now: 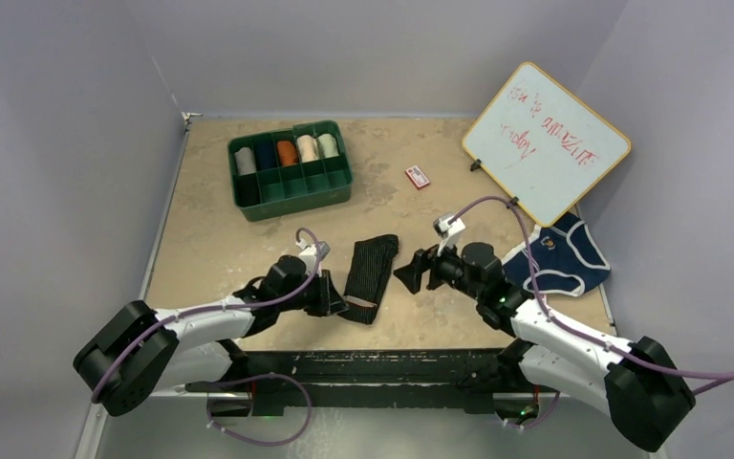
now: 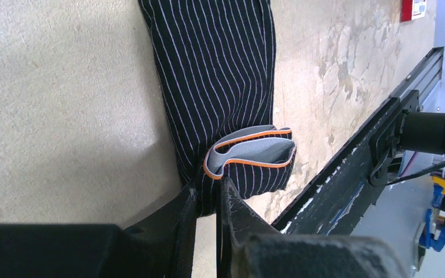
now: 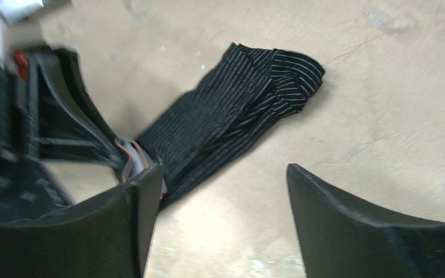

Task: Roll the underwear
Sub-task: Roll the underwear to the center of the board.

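The black ribbed underwear (image 1: 371,275) lies folded into a long strip in the middle of the table, also in the left wrist view (image 2: 214,75) and the right wrist view (image 3: 226,121). Its near end shows a grey waistband with orange edging (image 2: 249,147). My left gripper (image 1: 333,298) is shut on that near corner (image 2: 210,188). My right gripper (image 1: 411,271) is open and empty, just right of the strip (image 3: 223,174). The navy underwear with white edging (image 1: 559,256) lies spread at the right, partly under the right arm.
A green divided tray (image 1: 291,186) with several rolled cloths stands at the back left. A small red-and-white card (image 1: 418,177) lies behind the strip. A whiteboard (image 1: 547,142) leans at the back right. The black table rail (image 2: 353,168) runs along the near edge.
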{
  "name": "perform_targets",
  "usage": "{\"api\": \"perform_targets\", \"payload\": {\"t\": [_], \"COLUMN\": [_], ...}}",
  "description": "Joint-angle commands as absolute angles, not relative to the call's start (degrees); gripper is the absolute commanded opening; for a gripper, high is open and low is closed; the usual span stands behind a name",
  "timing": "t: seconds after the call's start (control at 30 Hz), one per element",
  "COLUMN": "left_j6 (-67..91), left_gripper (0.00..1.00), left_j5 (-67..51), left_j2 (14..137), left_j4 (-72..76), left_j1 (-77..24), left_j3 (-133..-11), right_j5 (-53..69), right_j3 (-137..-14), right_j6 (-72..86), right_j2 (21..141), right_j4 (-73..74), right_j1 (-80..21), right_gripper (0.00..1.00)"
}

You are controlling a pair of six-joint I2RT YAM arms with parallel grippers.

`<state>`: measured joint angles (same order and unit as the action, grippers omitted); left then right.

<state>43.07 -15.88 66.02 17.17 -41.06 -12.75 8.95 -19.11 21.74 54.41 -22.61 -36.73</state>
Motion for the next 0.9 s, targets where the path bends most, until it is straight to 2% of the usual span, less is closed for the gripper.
{"api": "perform_targets", "payload": {"t": [0.0, 0.17, 0.37, 0.6, 0.87], "left_j6": [44.8, 46.4, 47.4, 47.1, 46.6], "left_gripper": [0.00, 0.00, 0.00, 0.00, 0.00], "left_j5": [-17.3, -16.5, -16.1, -16.9, -17.7], "left_j2": [67.9, 70.0, 70.5, 70.7, 70.8], "left_j4": [8.4, 3.1, 0.1, -2.8, -2.9], "left_j1": [-41.2, -41.1, -40.6, -40.0, -39.3], "left_j3": [-17.6, -20.7, -22.3, -23.1, -23.5], "right_j5": [5.4, -4.0, -12.3, -9.8, -5.8], "right_j3": [-16.8, -19.1, -19.4, -19.0, -20.0], "right_j6": [2.5, -23.6, -39.9, -45.9, -45.1], "right_j2": [53.4, 59.2, 68.6, 73.7, 77.2], "right_j4": [-32.5, -29.7, -35.3, -42.4, -39.7], "right_j1": [-45.5, -61.6, -73.3, -78.3, -79.1], "right_gripper": [0.75, 0.71, 0.64, 0.63, 0.59]}}
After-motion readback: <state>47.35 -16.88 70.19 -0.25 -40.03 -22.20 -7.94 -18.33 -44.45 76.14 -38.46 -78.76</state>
